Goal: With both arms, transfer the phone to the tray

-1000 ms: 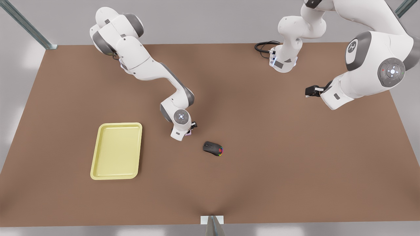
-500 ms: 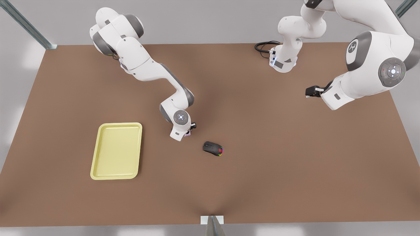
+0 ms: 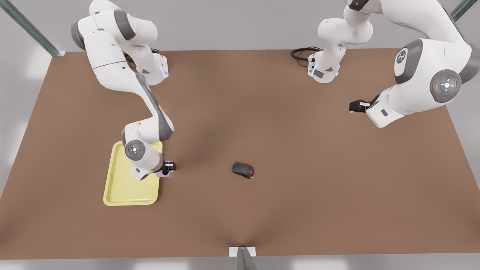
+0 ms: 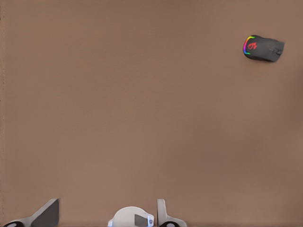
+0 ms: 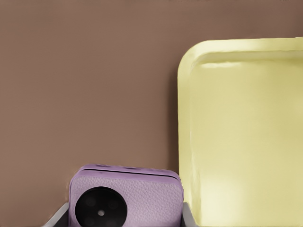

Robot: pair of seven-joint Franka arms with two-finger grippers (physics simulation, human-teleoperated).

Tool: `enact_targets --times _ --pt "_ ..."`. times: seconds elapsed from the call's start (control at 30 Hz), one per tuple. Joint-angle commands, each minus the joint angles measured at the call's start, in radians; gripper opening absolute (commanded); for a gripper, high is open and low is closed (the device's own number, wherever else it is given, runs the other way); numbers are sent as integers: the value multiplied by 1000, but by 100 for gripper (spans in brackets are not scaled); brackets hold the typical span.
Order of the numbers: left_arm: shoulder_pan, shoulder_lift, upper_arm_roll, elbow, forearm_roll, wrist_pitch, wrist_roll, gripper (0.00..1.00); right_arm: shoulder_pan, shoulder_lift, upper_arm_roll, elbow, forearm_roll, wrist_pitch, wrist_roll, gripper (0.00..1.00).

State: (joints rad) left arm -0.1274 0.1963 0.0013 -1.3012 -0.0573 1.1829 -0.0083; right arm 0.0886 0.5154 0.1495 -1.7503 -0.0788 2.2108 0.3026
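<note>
The phone [image 3: 164, 173] is a pale lilac slab (a black round lens shows on its face in the right wrist view [image 5: 127, 198]) held off the table between the fingers of the right gripper [image 3: 167, 168], which are closed on its sides. It hangs just past the tray's long edge on the side toward the middle of the table, over bare brown surface. The tray [image 3: 118, 187] is pale yellow with a low rim and lies flat near the table's edge at the front view's left; one rounded corner of it shows close beside the phone in the right wrist view [image 5: 246, 142]. The right arm's wrist reaches out over the tray.

A black computer mouse [image 3: 243, 170] with coloured lights sits near the middle of the table, well apart from the phone. The left gripper [image 3: 354, 106] waits above the table toward the edge at the front view's right, its fingers spread wide with nothing between them [image 4: 106, 215]; the mouse [image 4: 263, 48] lies far off in its wrist view.
</note>
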Motion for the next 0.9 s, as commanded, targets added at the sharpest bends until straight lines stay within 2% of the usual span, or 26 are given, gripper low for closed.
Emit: enact_targets --times 0.0,0.2,0.27,0.33,0.4,0.47,0.57,0.6,0.63,0.73,0.8,0.87 --pt "0 -1 -1 2 17 -2 -1 100 -62 -5 -1 2 -6 -36 -306 77" --pt "0 2 0 0 17 -2 -4 100 -247 38 -5 -11 -13 15 -534 77" --pt "0 -1 0 0 17 -5 4 100 -256 40 -5 -81 -12 21 -530 80" --pt "0 -1 0 -3 24 -3 1 100 -248 84 -5 -115 -9 61 -522 98" --pt "0 -1 0 -3 24 -2 -1 100 -242 97 -5 -106 -7 58 -514 100" --pt "0 -1 0 -3 24 -2 -1 100 -242 91 -5 -23 -10 15 -514 100" --pt "0 -3 0 0 24 -3 -4 100 -211 -26 2 29 -15 7 -444 100" --pt "0 -3 0 -1 24 -3 -5 100 -188 -78 2 70 -15 -88 -389 100" --pt "0 -3 0 -1 24 -6 -9 100 -151 -83 2 213 -16 -275 -313 100" --pt "-1 8 -4 -4 66 -6 -9 100 -90 -170 5 448 -24 -666 -133 100" --pt "-1 17 -6 -3 67 -6 -9 100 -87 -284 39 348 2 -698 -83 100" --pt "-1 15 -4 5 88 -8 -1 100 -89 -273 47 336 8 -668 -74 100"
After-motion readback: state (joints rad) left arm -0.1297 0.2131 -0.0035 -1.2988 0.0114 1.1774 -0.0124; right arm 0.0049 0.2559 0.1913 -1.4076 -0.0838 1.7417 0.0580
